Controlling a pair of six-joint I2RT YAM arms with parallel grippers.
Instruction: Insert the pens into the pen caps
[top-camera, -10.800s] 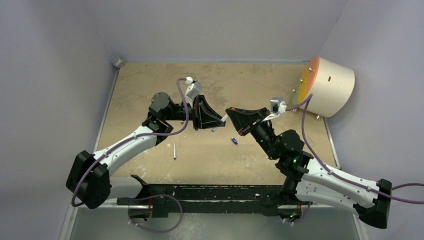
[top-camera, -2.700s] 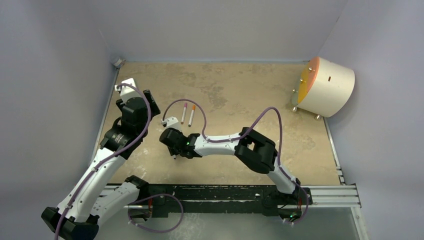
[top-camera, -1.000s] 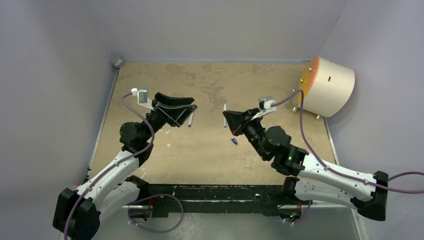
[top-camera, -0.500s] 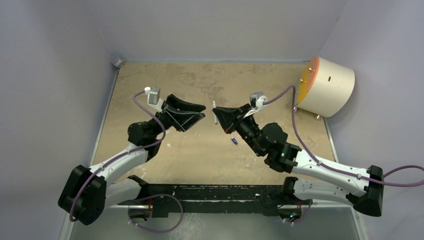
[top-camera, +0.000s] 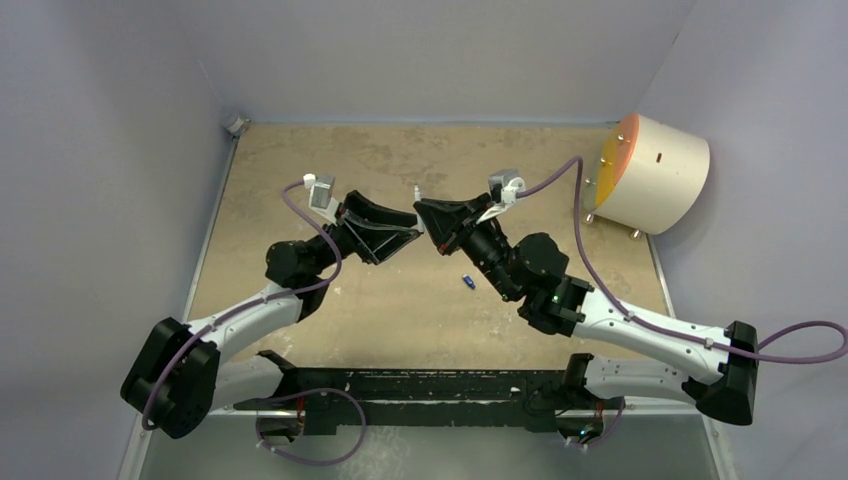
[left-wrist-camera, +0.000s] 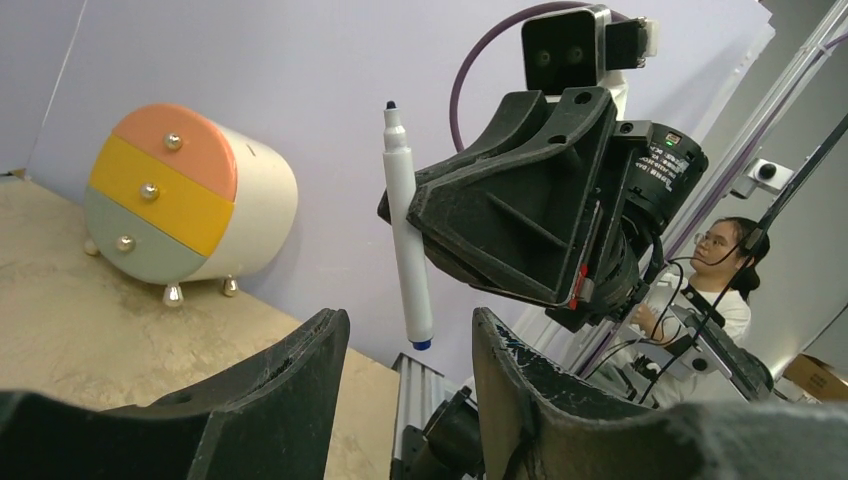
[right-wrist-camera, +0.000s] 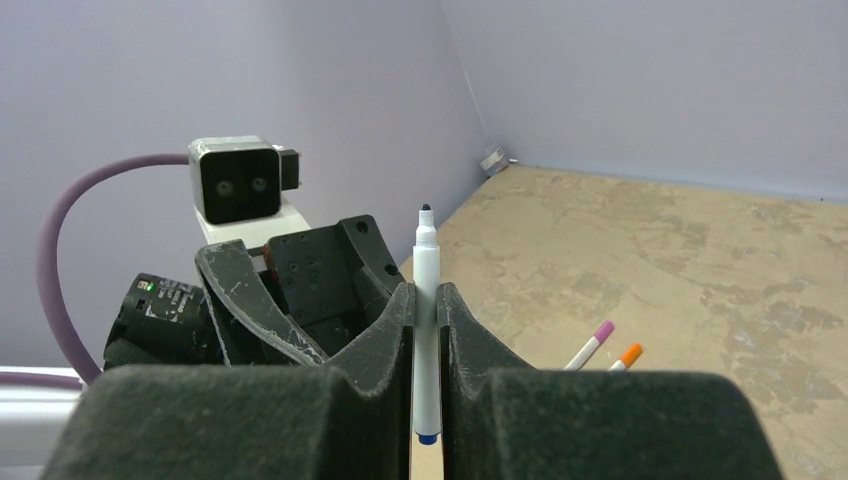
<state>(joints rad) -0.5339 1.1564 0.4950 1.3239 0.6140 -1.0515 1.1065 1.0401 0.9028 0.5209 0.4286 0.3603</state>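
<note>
My right gripper (right-wrist-camera: 427, 300) is shut on a white pen (right-wrist-camera: 426, 262) with a dark tip up and a blue end down. Seen from above, that pen (top-camera: 418, 196) stands upright above the table's middle, and my left gripper (top-camera: 405, 229) faces it closely. In the left wrist view, the pen (left-wrist-camera: 408, 230) hangs just beyond my open left gripper (left-wrist-camera: 408, 335), nothing between its fingers (left-wrist-camera: 290, 385). A blue cap (top-camera: 467, 282) lies on the table below the right arm. A pink cap (right-wrist-camera: 603, 331) and an orange cap (right-wrist-camera: 631, 351) sit on two pens lying side by side.
A round cream drawer unit (top-camera: 655, 172) with orange, yellow and green fronts stands at the back right corner. Purple walls close in the tan table (top-camera: 500, 160) on three sides. A black rail (top-camera: 420, 385) runs along the near edge.
Both arms have shifted slightly left near the table's middle. The right gripper carried the pen leftward. The left jaws opened wider and now face the pen.
</note>
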